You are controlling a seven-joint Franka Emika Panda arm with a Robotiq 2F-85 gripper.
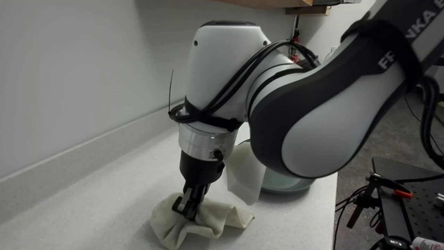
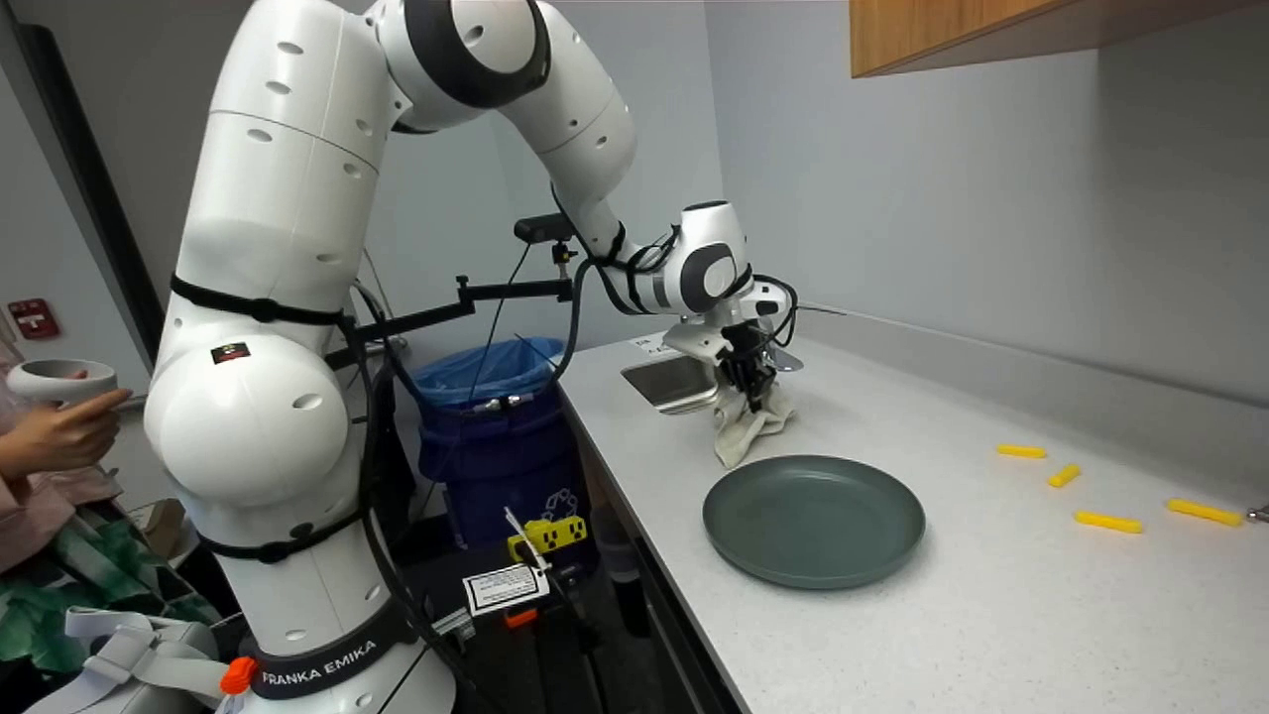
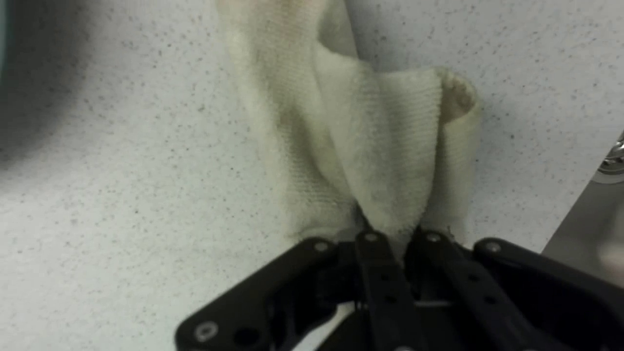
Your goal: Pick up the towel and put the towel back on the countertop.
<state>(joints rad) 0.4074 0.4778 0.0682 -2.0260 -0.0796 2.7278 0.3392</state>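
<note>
A cream towel (image 1: 211, 217), bunched and folded, is at the countertop (image 1: 104, 208); it also shows in an exterior view (image 2: 742, 428) between the plate and the sink. My gripper (image 1: 189, 210) points down into the towel; it also shows in an exterior view (image 2: 753, 392). In the wrist view the fingers (image 3: 402, 239) are close together with a fold of the towel (image 3: 375, 136) pinched between them. The fingertips are hidden in the cloth. The towel's loose part spreads away from the fingers. I cannot tell whether all of it touches the countertop.
A green plate (image 2: 813, 521) lies on the countertop near the towel. A sink (image 2: 679, 387) is on the far side. Several yellow sticks (image 2: 1108, 522) lie toward the wall (image 2: 991, 218). A wooden cabinet (image 2: 991, 35) hangs above. The counter's front edge (image 2: 634, 506) borders the robot's side.
</note>
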